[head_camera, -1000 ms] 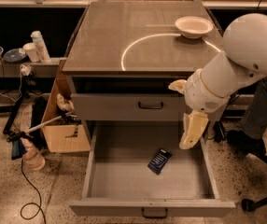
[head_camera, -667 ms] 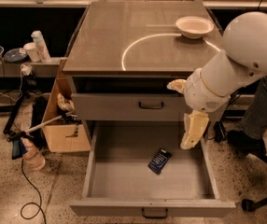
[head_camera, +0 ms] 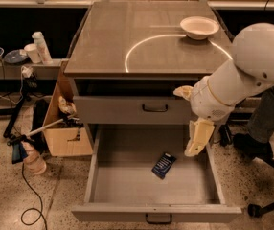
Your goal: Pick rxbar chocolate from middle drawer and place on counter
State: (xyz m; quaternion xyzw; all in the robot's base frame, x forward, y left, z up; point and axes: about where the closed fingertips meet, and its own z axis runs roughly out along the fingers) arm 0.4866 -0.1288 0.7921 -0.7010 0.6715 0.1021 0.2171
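Note:
The rxbar chocolate (head_camera: 164,165), a small dark bar with pale lettering, lies flat on the floor of the open middle drawer (head_camera: 127,186), a little right of centre. My gripper (head_camera: 196,139) hangs on the white arm over the drawer's right side, above and to the right of the bar and apart from it. The counter (head_camera: 108,42) is the grey-brown cabinet top with a white arc, above the drawers.
A white bowl (head_camera: 199,27) stands at the counter's back right. The upper drawer front (head_camera: 137,110) with a dark handle is shut. A cardboard box (head_camera: 65,128), a cable and bottles lie on the floor at the left. A chair base (head_camera: 266,195) stands at the right.

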